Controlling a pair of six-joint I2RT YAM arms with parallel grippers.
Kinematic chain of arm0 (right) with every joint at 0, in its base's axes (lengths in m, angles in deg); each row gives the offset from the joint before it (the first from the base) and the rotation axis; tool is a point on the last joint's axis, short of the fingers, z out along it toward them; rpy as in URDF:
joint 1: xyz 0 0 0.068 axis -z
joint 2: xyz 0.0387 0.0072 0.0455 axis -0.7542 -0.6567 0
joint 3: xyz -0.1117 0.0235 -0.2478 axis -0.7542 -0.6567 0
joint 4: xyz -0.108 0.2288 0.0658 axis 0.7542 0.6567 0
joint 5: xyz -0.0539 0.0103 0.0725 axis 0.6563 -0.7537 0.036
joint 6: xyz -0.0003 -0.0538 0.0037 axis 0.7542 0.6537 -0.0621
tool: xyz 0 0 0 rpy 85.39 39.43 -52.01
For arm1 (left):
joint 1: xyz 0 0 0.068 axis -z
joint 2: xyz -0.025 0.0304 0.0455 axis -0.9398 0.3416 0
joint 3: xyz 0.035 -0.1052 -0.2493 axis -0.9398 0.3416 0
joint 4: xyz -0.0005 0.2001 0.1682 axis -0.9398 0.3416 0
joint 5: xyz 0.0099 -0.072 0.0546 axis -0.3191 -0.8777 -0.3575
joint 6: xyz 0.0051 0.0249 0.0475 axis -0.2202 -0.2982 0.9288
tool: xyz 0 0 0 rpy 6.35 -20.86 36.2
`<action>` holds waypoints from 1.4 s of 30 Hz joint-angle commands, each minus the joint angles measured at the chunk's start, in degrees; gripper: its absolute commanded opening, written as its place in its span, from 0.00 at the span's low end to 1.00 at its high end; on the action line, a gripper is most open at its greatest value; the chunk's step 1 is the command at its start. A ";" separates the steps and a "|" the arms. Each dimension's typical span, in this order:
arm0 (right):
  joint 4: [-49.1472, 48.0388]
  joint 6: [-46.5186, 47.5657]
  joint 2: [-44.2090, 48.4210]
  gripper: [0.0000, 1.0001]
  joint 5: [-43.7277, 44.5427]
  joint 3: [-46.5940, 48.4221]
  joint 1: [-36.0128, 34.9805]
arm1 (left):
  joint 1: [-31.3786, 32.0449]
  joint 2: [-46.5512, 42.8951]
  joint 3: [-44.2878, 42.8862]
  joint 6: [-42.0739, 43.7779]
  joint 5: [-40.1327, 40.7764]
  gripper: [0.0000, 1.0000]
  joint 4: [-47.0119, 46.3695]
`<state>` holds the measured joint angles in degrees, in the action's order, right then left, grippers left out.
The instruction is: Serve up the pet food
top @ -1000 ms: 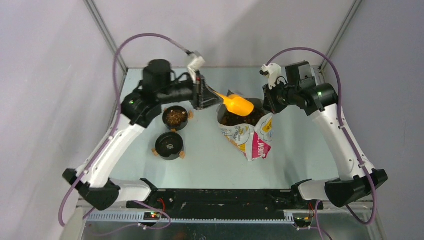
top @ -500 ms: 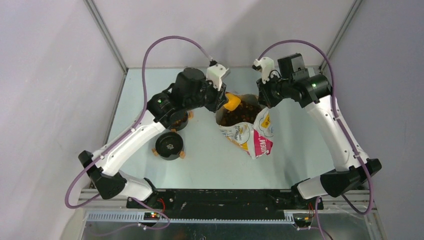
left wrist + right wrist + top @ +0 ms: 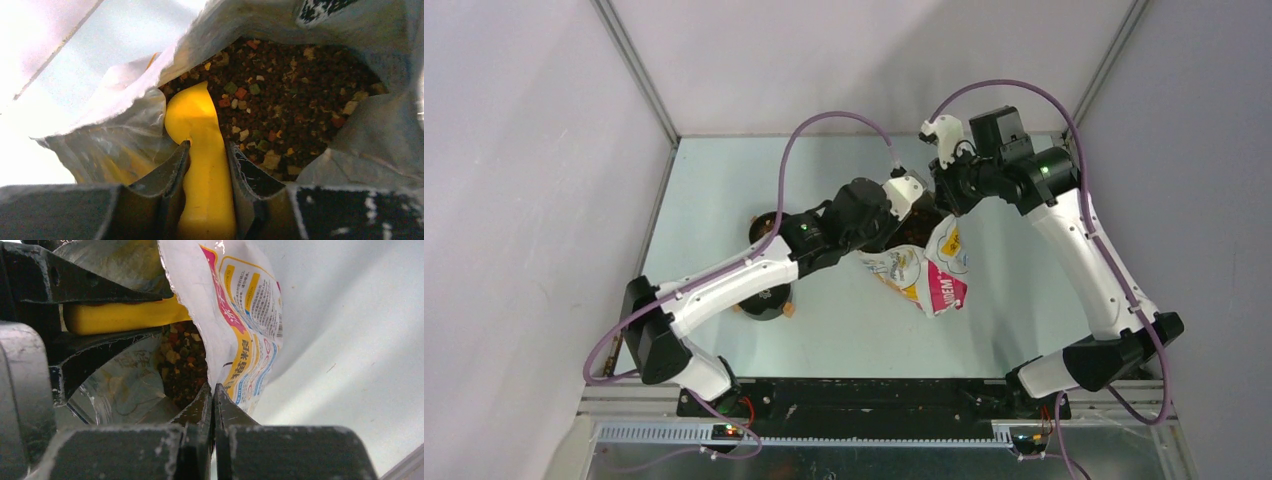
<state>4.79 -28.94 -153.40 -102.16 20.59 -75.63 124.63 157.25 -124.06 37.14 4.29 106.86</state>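
Note:
The pet food (image 3: 300, 90) is a heap of small brown and tan pellets inside the open printed bag (image 3: 927, 278). My left gripper (image 3: 207, 145) is shut on the handle of the orange scoop (image 3: 192, 112). The scoop's bowl reaches down inside the bag's mouth, at the left edge of the kibble. From above, the left gripper (image 3: 906, 222) covers the left part of the bag's opening. My right gripper (image 3: 213, 390) is shut on the bag's rim (image 3: 240, 315) and holds the mouth open. Kibble (image 3: 182, 365) shows just behind its fingertips.
Two black bowls stand left of the bag, both partly under my left arm. The far bowl (image 3: 762, 222) has kibble in it; the near bowl (image 3: 764, 303) has small orange feet. Grey enclosure walls close in the table at both sides and the back.
My left arm swung right and brought the scoop from above the bag's mouth down into the bag. The right gripper kept its hold on the rim and shifted slightly left.

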 commanded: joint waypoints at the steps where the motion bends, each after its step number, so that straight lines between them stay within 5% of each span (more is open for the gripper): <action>1: -11.28 -0.69 5.05 0.00 -4.51 0.15 2.03 | 0.72 -0.19 3.34 2.18 7.70 0.00 -8.00; 7: -11.64 -1.30 5.67 0.00 -5.73 -2.26 4.24 | 0.76 -0.47 7.00 -1.49 1.87 0.00 -7.62; 19: -12.07 -1.64 7.92 0.00 -6.60 -5.39 6.44 | -2.32 -1.86 7.40 -20.01 -26.40 0.00 -6.41; 24: -11.83 -1.36 8.36 0.00 -6.85 -6.24 7.41 | -6.67 -1.45 5.98 -21.02 -37.37 0.00 -7.07; 42: -11.88 -1.04 7.78 0.00 -6.95 -6.54 7.98 | -24.39 -4.97 14.85 -57.11 -54.94 0.00 -32.05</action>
<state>-0.43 -30.45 -148.02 -108.74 12.22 -68.28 103.34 156.02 -110.05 -7.38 -45.04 84.41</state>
